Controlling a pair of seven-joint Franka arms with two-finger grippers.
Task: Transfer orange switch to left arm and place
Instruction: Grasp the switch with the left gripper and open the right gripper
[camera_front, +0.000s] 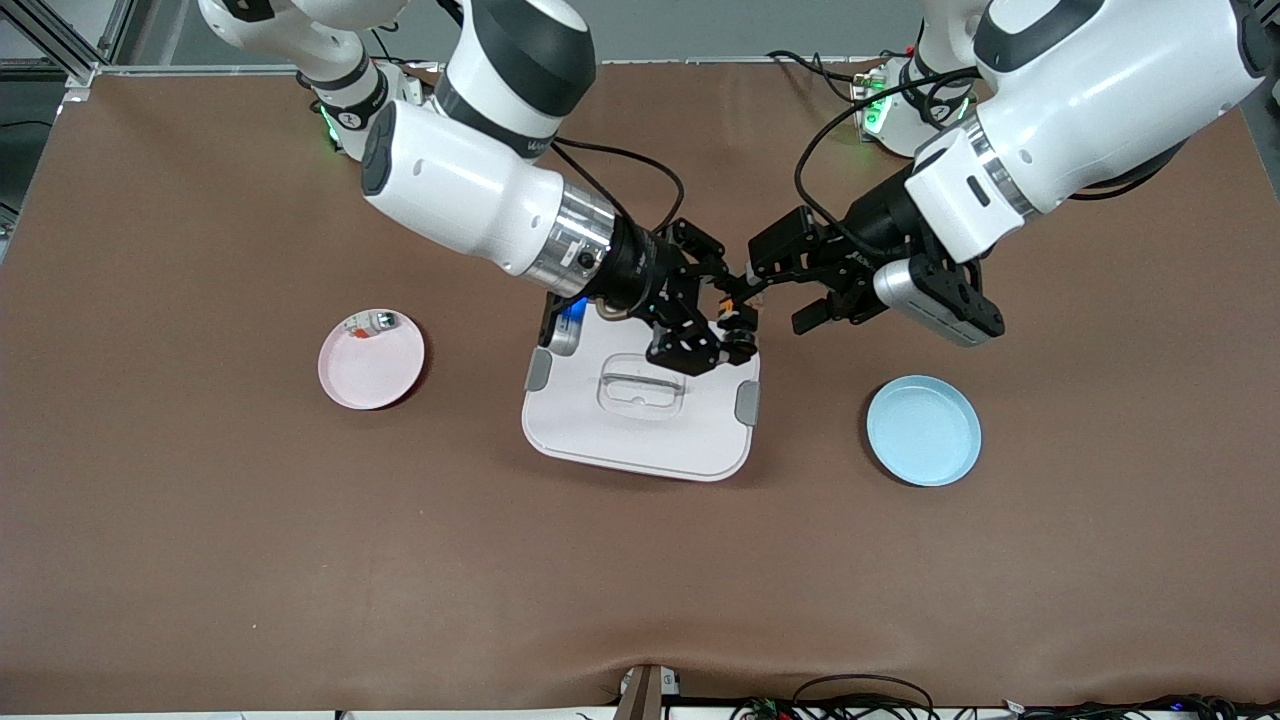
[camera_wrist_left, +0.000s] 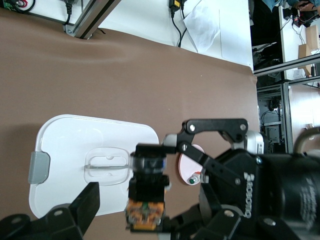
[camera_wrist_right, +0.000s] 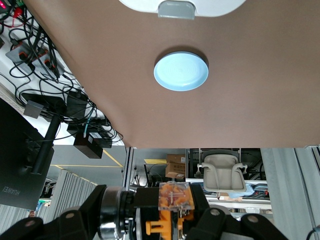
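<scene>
Orange switch (camera_front: 733, 303) held in the air between both grippers, over the box (camera_front: 640, 420) edge toward the left arm's end.
Right gripper (camera_front: 722, 322): jaws clamped on the switch. Left gripper (camera_front: 772, 305): jaws spread either side of the switch, not closed. Pink plate (camera_front: 372, 360) with small clear part (camera_front: 370, 324) and blue plate (camera_front: 923, 431) on worktop (camera_front: 200, 520), flanking the box.

Quick tally on the desk: one large white rounded-rectangular plastic box (camera_front: 640, 410), two round plates, one pink (camera_front: 371, 360), one pale blue (camera_front: 923, 431), one black-and-orange switch (camera_front: 733, 301), and what looks like one small whitish part (camera_front: 368, 324).
</scene>
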